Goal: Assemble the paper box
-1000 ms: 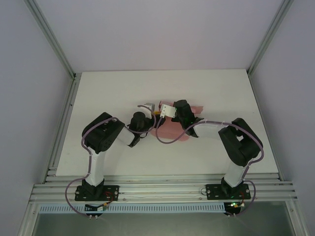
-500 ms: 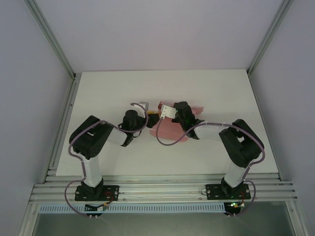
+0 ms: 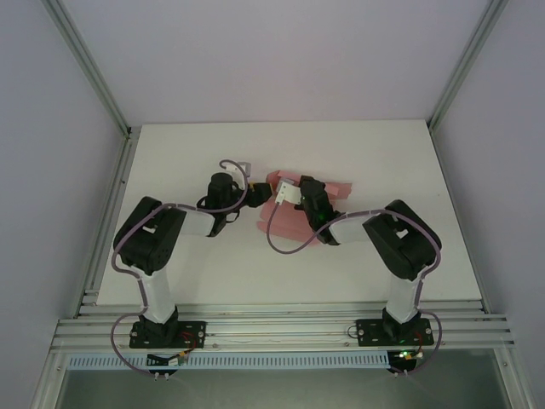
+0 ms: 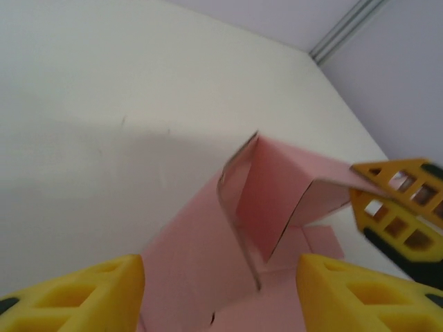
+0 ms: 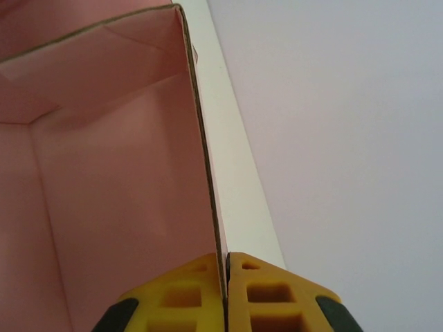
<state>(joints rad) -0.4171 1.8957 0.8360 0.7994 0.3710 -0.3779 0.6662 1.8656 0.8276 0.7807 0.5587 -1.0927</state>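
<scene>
The pink paper box [image 3: 334,189] lies partly folded in the middle of the white table, under my right wrist. In the left wrist view one of its panels [image 4: 277,194] stands up from the flat sheet. My right gripper [image 5: 227,259] is shut on the edge of that upright panel [image 5: 118,173]. Its yellow fingers [image 4: 398,207] show at the flap's right end. To the left of the box is my left gripper [image 3: 255,201]. It is open [image 4: 218,283], and the flat pink sheet lies between and beyond its yellow fingers. I cannot tell if they touch it.
The table [image 3: 170,162] has bare white surface left, behind and in front of the box. An aluminium rail [image 3: 109,217] runs along its left edge, with enclosure walls on three sides. A loose cable [image 3: 277,243] loops from my right wrist.
My left arm has drawn back a little to the left but its gripper is still close to the box. My right gripper has closed on the raised panel.
</scene>
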